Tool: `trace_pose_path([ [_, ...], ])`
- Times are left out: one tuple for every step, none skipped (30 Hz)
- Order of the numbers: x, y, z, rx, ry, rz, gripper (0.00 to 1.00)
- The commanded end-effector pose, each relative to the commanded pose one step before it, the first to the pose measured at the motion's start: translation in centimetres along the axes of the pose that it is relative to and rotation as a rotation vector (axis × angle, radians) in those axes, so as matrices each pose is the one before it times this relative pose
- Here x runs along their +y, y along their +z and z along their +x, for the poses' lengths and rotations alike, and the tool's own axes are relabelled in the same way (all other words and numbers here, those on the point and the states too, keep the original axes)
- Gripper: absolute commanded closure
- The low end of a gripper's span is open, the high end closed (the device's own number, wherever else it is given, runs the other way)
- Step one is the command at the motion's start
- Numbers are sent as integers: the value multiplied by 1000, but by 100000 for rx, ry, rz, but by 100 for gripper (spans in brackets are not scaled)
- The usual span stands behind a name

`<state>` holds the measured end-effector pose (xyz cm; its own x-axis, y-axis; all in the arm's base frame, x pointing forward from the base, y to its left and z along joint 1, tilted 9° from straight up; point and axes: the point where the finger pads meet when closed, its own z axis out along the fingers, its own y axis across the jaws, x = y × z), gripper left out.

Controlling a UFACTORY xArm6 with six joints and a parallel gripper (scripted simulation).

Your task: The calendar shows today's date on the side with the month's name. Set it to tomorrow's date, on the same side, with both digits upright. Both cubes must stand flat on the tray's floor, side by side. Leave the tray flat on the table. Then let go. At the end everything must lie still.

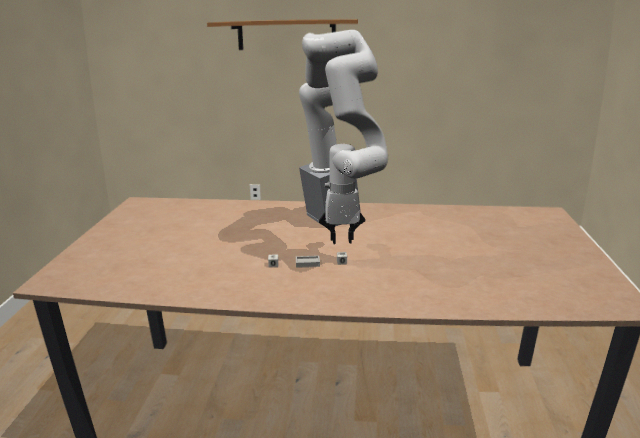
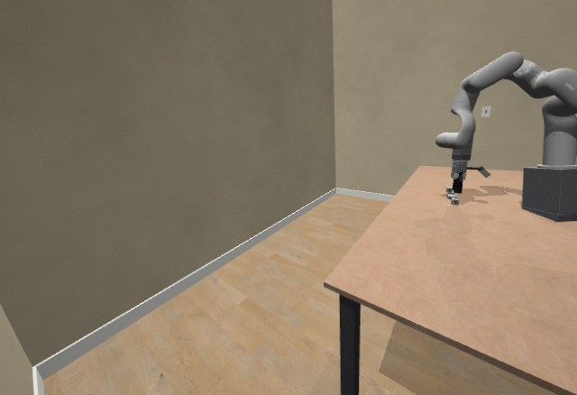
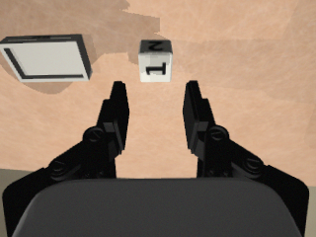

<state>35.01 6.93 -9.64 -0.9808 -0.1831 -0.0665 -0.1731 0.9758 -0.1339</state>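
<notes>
My gripper [image 1: 341,241] [image 2: 457,189] [image 3: 155,96] is open and empty, hanging a little above the table. Just ahead of its fingertips a white digit cube [image 3: 155,60] [image 1: 341,258] rests on the table, with a 1 on its top face and a 2 on a side face. The grey calendar tray [image 1: 307,261] [image 3: 46,57] lies flat on the table to the left of that cube, with no cubes in it. A second white digit cube [image 1: 272,260] stands on the table left of the tray. In the exterior view the cubes [image 2: 453,198] and tray show as small shapes under the gripper.
The arm's grey base block [image 1: 313,190] [image 2: 550,192] stands on the table behind the objects. A wooden wall shelf [image 1: 281,23] hangs high at the back. The table's front edge [image 1: 320,314] lies well in front of the cubes.
</notes>
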Motion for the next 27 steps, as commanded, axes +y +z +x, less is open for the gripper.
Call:
trace_pose_path([
  [15, 572, -128, -270, 17, 17, 53],
  [-1, 170, -2, 0, 0, 0, 53],
  [0, 171, -1, 1, 0, -2, 53],
  [-1, 163, -3, -1, 0, 2, 53],
  [-1, 162, -2, 0, 0, 0, 53],
  [0, 160, -1, 1, 0, -2, 53],
  [-1, 151, -3, -1, 0, 2, 53],
  [0, 148, -2, 0, 0, 0, 53],
  [0, 145, -1, 1, 0, -2, 53],
  [-1, 135, -2, -1, 0, 2, 53],
  [-1, 130, -2, 0, 0, 1, 53],
  [0, 125, -1, 0, 0, -1, 53],
  [0, 0, 0, 0, 0, 0, 53],
  [0, 0, 0, 0, 0, 0, 53],
  [0, 118, -1, 1, 0, -1, 53],
  [-1, 108, -2, -1, 0, 2, 53],
  [0, 102, -1, 0, 0, 1, 53],
  [0, 96, -1, 0, 0, 0, 53],
  [0, 89, -1, 1, 0, -1, 53],
  [0, 81, -1, 0, 0, 0, 53],
  [-1, 71, -1, -1, 0, 1, 53],
  [0, 65, -1, 0, 0, 1, 53],
  [0, 58, -1, 0, 0, 0, 53],
  [0, 51, -1, 0, 0, 0, 53],
  [0, 44, 0, 0, 0, 0, 53],
  [0, 38, 0, 0, 0, 0, 53],
  [0, 31, 0, 0, 0, 0, 53],
])
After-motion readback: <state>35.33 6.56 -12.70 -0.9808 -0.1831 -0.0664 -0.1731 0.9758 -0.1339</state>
